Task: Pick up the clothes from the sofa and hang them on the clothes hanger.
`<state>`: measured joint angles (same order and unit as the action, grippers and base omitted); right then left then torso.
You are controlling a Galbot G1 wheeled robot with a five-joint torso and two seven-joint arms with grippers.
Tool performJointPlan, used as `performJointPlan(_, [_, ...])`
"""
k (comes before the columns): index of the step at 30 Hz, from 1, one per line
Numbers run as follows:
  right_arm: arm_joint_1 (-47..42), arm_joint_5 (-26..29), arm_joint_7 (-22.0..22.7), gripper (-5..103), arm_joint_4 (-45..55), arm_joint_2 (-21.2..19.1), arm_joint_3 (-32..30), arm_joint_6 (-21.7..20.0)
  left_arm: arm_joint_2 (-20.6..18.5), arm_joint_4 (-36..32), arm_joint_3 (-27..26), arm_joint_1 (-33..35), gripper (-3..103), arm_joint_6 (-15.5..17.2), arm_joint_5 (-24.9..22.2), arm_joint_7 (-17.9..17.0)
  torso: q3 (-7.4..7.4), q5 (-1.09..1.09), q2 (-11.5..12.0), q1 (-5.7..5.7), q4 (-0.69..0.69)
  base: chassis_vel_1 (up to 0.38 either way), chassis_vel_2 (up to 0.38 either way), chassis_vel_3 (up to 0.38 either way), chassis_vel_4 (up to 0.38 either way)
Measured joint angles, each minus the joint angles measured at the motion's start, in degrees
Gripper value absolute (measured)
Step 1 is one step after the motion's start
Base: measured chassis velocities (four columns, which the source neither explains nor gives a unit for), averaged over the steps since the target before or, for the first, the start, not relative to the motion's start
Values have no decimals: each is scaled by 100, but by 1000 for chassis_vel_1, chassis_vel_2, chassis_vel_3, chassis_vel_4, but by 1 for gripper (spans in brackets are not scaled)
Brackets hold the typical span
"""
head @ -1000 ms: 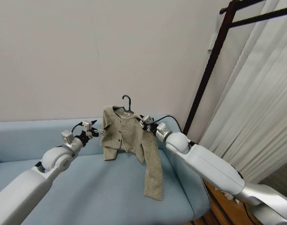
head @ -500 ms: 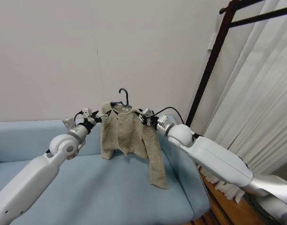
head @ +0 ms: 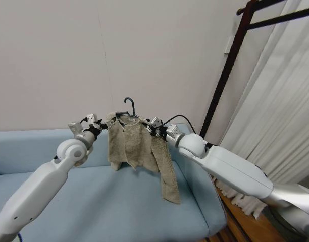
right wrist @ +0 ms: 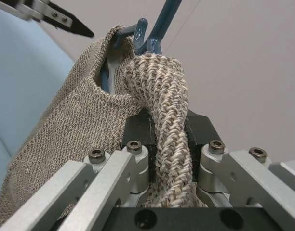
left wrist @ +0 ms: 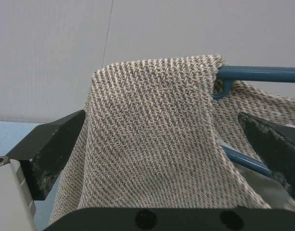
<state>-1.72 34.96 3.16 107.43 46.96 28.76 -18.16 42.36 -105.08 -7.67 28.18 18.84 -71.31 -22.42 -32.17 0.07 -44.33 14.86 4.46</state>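
A beige knitted cardigan [head: 137,146] on a blue hanger [head: 128,105] hangs in the air above the light-blue sofa [head: 94,206]. My right gripper [head: 154,126] is at its right shoulder, shut on the bunched knit [right wrist: 162,96]; the long sleeve dangles below it. In the right wrist view the gripper [right wrist: 169,132] pinches that roll of fabric under the hanger's hook [right wrist: 157,29]. At the other shoulder my left gripper [head: 100,124] stands open. In its wrist view the black fingers [left wrist: 53,149] sit wide apart with the draped shoulder [left wrist: 152,130] and the hanger's bar [left wrist: 263,74] between them.
A dark brown clothes rack [head: 230,65] rises at the right, its top bar [head: 275,17] high above the cardigan. White curtains [head: 280,116] hang beyond it. A plain wall lies behind the sofa, and wooden floor [head: 235,222] shows past the sofa's right end.
My right arm has lifted the cardigan and hanger higher and a little to the left. The garment now hangs more squarely between the two grippers.
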Motion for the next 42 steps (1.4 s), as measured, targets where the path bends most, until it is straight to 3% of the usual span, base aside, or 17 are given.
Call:
performJointPlan(8, [-28,16,3,12,82,-21,59,-6,179,387,309,-315,101,-38,136,104,0,1,0,0,1,0,0,0,0])
performJointPlan(13, [-36,6,3,12,48,-27,64,-10,184,332,370,-317,81,-25,161,102,0,1,0,0,0,0,0,0,0])
performJointPlan(14, [-36,6,3,12,48,-27,64,-10,184,332,370,-317,81,-25,161,102,0,1,0,0,0,0,0,0,0])
performJointPlan(17, [-35,4,7,12,11,-13,64,-9,183,346,394,-330,65,-23,191,97,0,1,0,0,0,0,0,0,0])
performJointPlan(19, [-34,3,9,12,2,-6,64,-10,184,354,408,-343,65,-23,200,90,0,1,0,0,0,0,0,0,0])
performJointPlan(22, [-34,-3,17,12,-19,-1,64,-9,201,387,457,-386,48,-23,218,91,0,1,0,0,0,0,0,0,0])
performJointPlan(25, [-36,-4,22,12,-19,-7,68,-9,222,420,488,-414,43,-23,226,97,0,1,0,0,0,0,0,0,0])
performJointPlan(27, [-39,-3,34,12,-9,-10,69,-8,267,485,534,-458,27,-23,267,111,0,1,0,0,0,0,0,0,0])
performJointPlan(29, [-39,2,40,12,1,-14,70,-8,281,503,551,-472,27,-23,278,114,0,1,0,0,0,0,0,0,0])
performJointPlan(33, [-41,5,42,12,32,-51,72,-8,326,540,630,-554,6,-23,303,124,0,1,0,0,0,0,0,0,0])
performJointPlan(42, [-16,32,52,12,20,-21,72,-8,289,366,777,-668,0,-23,340,138,0,1,0,0,0,0,0,0,0])
